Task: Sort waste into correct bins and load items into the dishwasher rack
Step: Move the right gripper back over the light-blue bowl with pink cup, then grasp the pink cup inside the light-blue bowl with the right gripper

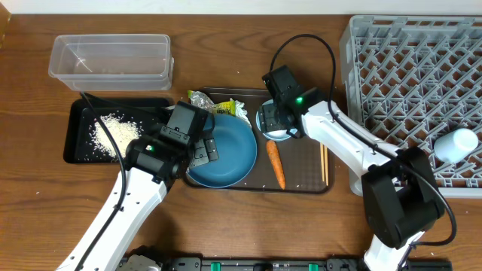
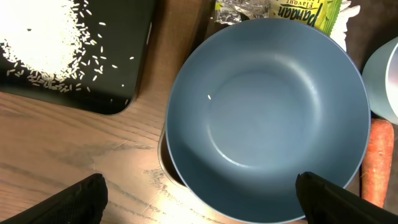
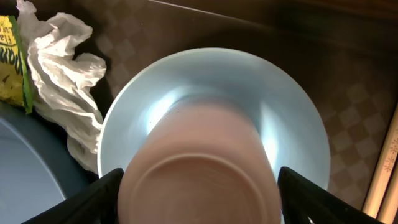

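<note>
Overhead first: the left gripper (image 1: 205, 150) hangs over the left rim of the dark blue dish (image 1: 230, 154), jaws spread wide with nothing in them, and the dish sits at the left end of the brown serving tray (image 1: 301, 187). The right gripper (image 1: 277, 126) is straight over the small light blue bowl (image 1: 262, 120), just right of the dish. The carrot (image 1: 276, 164) lies just below that bowl, long axis running top to bottom of the picture with a slight slant, fat end up by the bowl and thin tip down. The chopsticks (image 1: 324, 162) lie along the tray's right edge, same up-down direction. The wrapper (image 1: 215, 103) sits at the dish's top rim, the rice (image 1: 109, 135) is in the black tray (image 1: 79, 150), the clear tub (image 1: 109, 56) is above it, and a pale cup (image 1: 456, 144) is in the grey rack (image 1: 392, 68). In the left wrist view, both fingers (image 2: 68, 202) sit far apart in the bottom corners, with the dish ahead of them and between. In the right wrist view, the bowl is dead centre, and a blurry pinkish round thing (image 3: 199, 168) fills the gap between the fingers (image 3: 93, 199), which sit right at its sides. It's not possible to tell if they're actually pinching it.
</note>
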